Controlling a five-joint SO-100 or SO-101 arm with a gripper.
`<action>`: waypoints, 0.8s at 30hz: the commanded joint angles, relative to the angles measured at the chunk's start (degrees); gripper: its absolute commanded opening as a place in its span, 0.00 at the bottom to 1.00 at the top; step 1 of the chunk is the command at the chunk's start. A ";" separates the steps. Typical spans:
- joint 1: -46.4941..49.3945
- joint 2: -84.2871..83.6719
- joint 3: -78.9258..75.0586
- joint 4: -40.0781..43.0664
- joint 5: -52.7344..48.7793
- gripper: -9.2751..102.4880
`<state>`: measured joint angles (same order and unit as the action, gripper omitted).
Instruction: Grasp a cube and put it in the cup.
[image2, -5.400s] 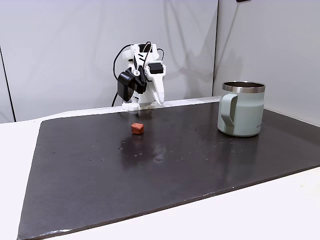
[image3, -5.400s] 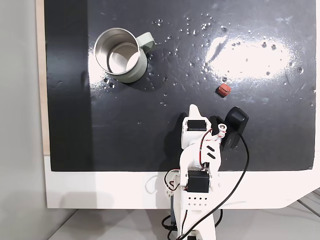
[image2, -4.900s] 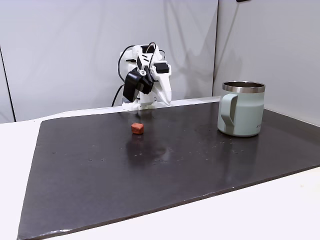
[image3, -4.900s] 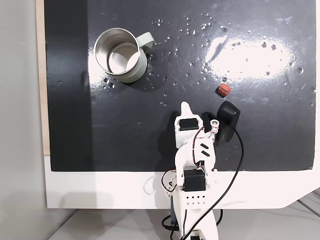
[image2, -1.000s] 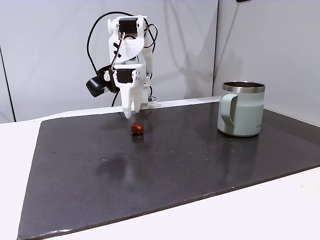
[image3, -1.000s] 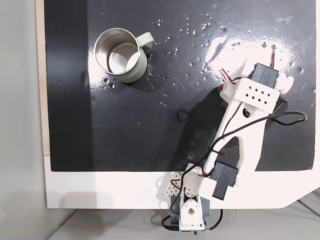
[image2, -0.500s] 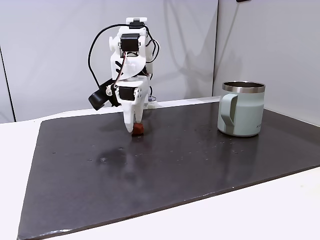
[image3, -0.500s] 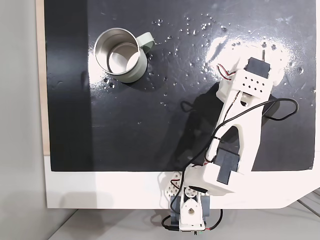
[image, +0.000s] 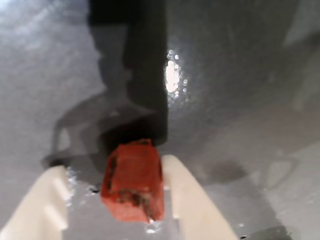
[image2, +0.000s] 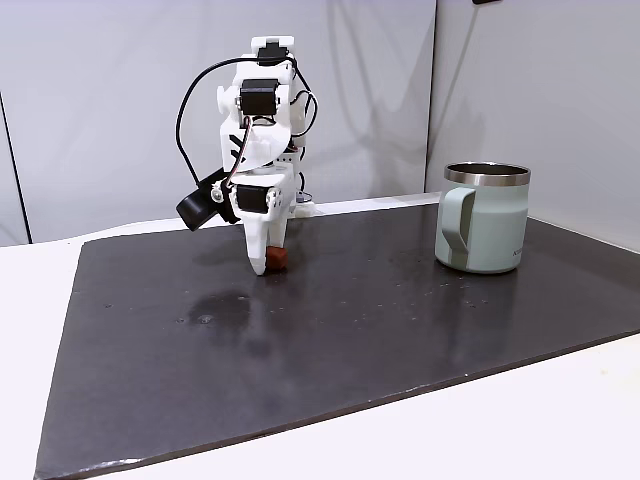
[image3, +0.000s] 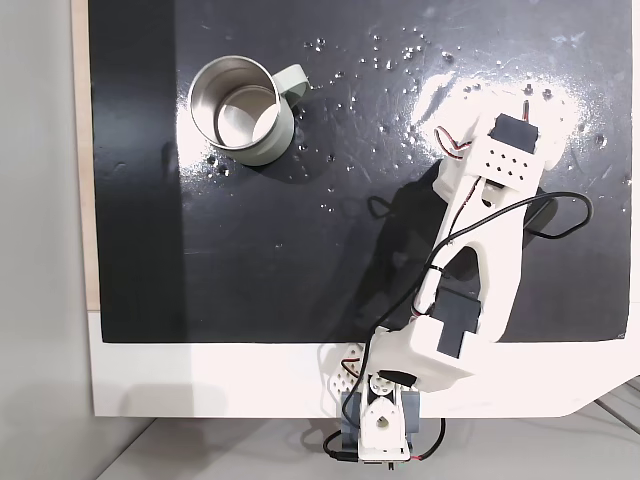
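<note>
Wrist view puts the cube (image: 132, 181) right up close: red-orange, scuffed dark along its lower edge, sitting on the dark mat (image: 240, 100) between the two cream fingers (image: 192, 200) of the gripper (image: 114, 172). The right finger presses against the cube's side, while the left finger stands off with a strip of mat showing between them, so the jaws are narrowly parted around the cube and not clamped on it. A bright glare spot sits on the mat just above the cube, and the gripper's shadow falls dark behind it. From a fixed view at table height, the white arm (image2: 258, 110) bends over and points straight down, the gripper (image2: 266, 262) tip at the mat (image2: 350, 330), with the cube (image2: 280, 260) peeking out at its right side. The cup (image2: 482, 218) stands upright well off to the right on the same mat, handle turned toward the camera. From a fixed view looking down, the arm (image3: 480, 240) reaches out from its base at the near edge toward the right half of the mat (image3: 300, 250), covering the cube, and the cup (image3: 240, 110) sits far away at upper left, its steel inside bare, handle pointing right.
</note>
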<state>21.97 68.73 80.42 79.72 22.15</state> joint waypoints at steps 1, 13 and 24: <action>-0.18 -0.09 -2.37 -0.62 0.26 0.22; 0.09 0.97 -2.29 -0.70 -0.09 0.10; -1.49 13.18 -3.25 4.04 -0.88 0.09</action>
<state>21.09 75.15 79.72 81.65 21.80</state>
